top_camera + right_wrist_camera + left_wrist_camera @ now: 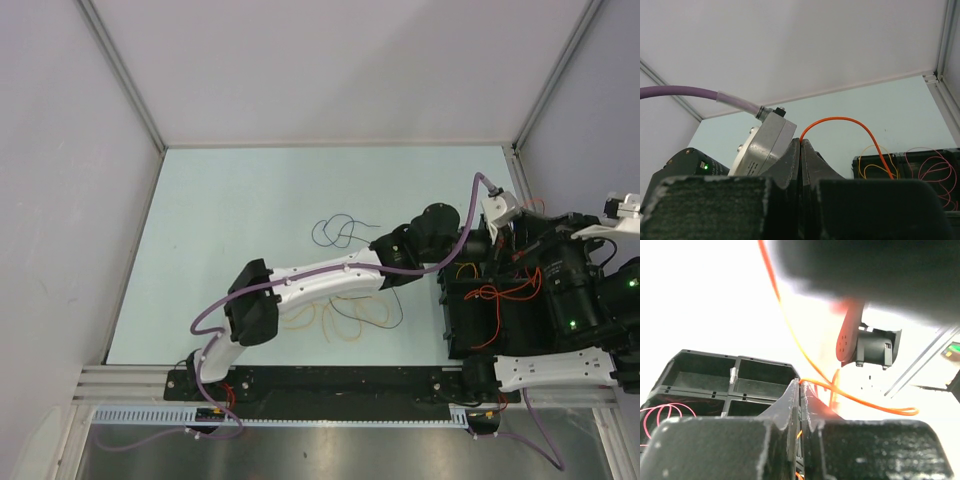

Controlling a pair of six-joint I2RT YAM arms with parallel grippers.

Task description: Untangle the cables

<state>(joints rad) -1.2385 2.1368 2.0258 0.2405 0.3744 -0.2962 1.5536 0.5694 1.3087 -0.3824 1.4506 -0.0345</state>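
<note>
- Orange cable [840, 120]: our left gripper [800, 384] pinches it at one point and our right gripper [800, 142] at another, both clamped tight on it. We judge it is held up over the bin [735, 364] to draw it free of the others.
- Red cable [660, 417]: coiled in a bin compartment, lower left of the left wrist view.
- Blue cable [335, 232] and yellow cables [340, 322]: loose on the table [220, 200], mid-frame.
- Surface: pale and matt.
- Walls [330, 60]: white, enclosing the cell.

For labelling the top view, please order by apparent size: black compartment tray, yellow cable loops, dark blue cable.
1. Black compartment tray, partly hidden.
2. Yellow cable loops.
3. Dark blue cable, only slightly smaller; nearly alike.
</note>
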